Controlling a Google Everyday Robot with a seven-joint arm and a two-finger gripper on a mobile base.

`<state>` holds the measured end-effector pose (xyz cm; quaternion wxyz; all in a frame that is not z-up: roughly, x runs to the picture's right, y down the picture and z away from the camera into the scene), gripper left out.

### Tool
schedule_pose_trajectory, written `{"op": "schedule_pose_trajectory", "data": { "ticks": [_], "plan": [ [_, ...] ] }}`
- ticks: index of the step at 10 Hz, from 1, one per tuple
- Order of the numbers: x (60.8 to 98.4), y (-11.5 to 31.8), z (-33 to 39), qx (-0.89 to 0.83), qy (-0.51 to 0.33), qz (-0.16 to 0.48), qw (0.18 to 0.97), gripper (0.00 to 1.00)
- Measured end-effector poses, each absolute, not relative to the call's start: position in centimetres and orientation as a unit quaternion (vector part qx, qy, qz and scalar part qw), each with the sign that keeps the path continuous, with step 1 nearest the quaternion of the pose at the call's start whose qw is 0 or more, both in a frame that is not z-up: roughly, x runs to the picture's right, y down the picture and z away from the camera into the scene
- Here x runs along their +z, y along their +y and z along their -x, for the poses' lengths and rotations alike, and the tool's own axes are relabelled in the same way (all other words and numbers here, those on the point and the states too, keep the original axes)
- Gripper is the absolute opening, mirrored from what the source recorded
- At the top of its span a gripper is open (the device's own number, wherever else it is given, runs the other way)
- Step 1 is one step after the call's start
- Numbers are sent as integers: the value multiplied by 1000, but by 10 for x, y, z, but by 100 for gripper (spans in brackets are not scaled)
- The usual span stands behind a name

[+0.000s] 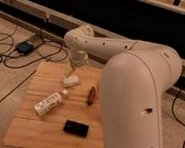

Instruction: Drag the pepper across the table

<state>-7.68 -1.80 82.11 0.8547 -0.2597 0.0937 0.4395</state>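
Desk (29,131): light wooden slats, small, square.
Pepper (90,94): dark red, glossy, elongated, narrowing at one end; it lies flat mid-desk near the right edge as the camera sees it, lengthwise front to back.
Gripper (71,80): pale, low over the far half of the desk, near the pepper but apart from it; how far open it is cannot be told.
Bottle (49,103): white, labelled, on its side, left of the pepper.
Phone (75,128): black, flat, near the front edge.

Glossy pepper (90,94); hand (76,70) over wooden table (34,130)
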Motion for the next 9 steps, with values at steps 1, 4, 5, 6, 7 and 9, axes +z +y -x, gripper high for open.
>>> {"op": "schedule_pose_trajectory", "data": {
  "ticks": [1,4,5,6,7,9],
  "plan": [
    [821,-18,77,440,94,260,855,80],
    [828,0,64,450,119,272,842,80],
    [832,16,56,459,137,279,833,80],
    [837,35,46,466,156,288,822,80],
    [841,47,43,471,166,293,815,80],
    [854,77,33,497,183,303,792,80]
  ]
}}
